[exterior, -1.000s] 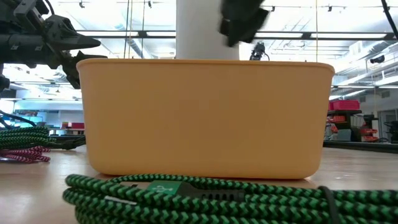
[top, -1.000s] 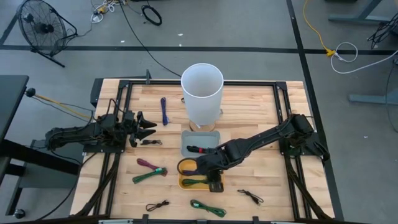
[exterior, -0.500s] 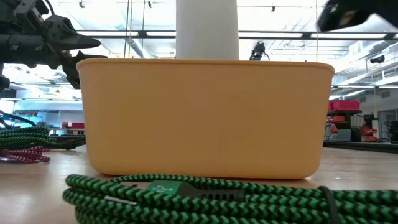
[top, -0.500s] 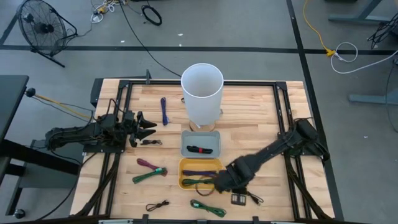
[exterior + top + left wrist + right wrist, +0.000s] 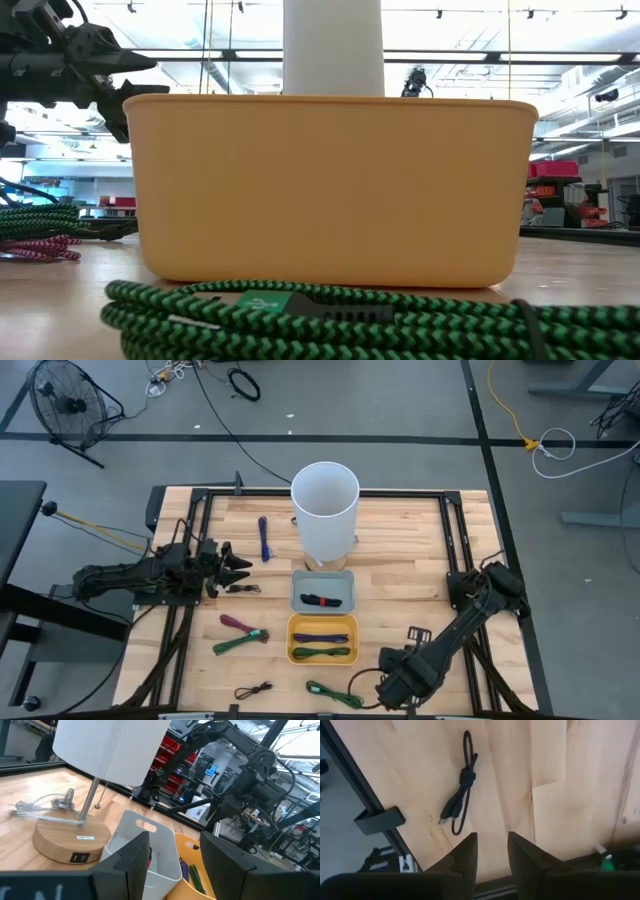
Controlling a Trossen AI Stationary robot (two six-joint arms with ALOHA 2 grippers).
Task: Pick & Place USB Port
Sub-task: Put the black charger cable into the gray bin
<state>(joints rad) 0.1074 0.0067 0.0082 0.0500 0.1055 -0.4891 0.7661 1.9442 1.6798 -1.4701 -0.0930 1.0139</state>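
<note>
My right gripper (image 5: 392, 682) hangs over the table's near edge, right of the yellow bin (image 5: 320, 640), fingers pointing down and open. Its wrist view shows a small coiled black cable (image 5: 462, 795) lying flat on the wood just ahead of the open gripper (image 5: 492, 857), untouched. In the high view the arm covers that cable. The yellow bin holds a purple and a green cable. The grey bin (image 5: 323, 591) holds a red-and-black one. My left gripper (image 5: 240, 568) waits open at the table's left, level, pointing toward the lamp base (image 5: 70, 842).
A white-shaded lamp (image 5: 325, 510) stands at the far middle. Loose cables lie on the wood: blue (image 5: 264, 538), small black (image 5: 243, 589), magenta and green (image 5: 240, 632), black (image 5: 253, 690), green (image 5: 335, 694). A black frame rail (image 5: 375, 820) runs along the near edge by my right gripper.
My right arm has swung from above the yellow bin toward the table's near edge and right, ending over the small black cable. In the low view it has slid rightward and left the picture.
</note>
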